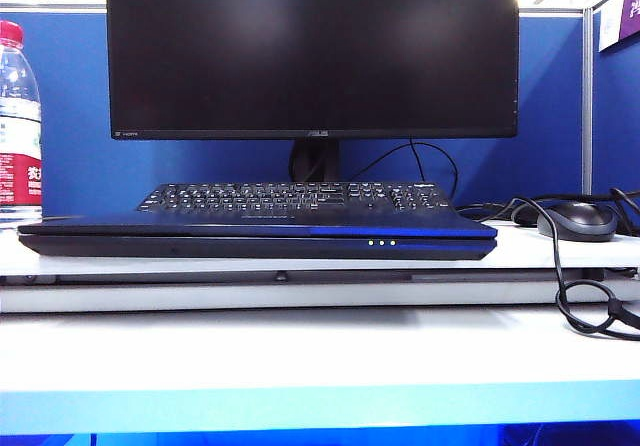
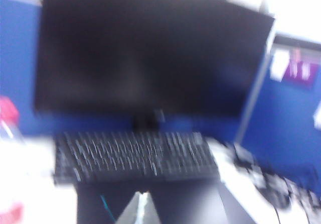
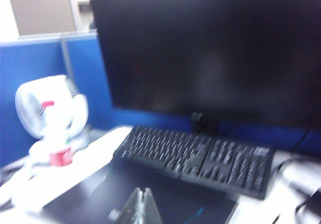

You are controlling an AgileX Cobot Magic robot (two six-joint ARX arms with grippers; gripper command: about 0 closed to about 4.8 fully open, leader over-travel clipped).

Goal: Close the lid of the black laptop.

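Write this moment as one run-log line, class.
lid: down flat on black laptop | left gripper: shut, above lid | right gripper: shut, above lid

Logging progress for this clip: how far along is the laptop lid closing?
Done: the lid lies flat on the black laptop. In hand: nothing; the left gripper and the shut right gripper hang above it, off the lid. Left: nothing visible.
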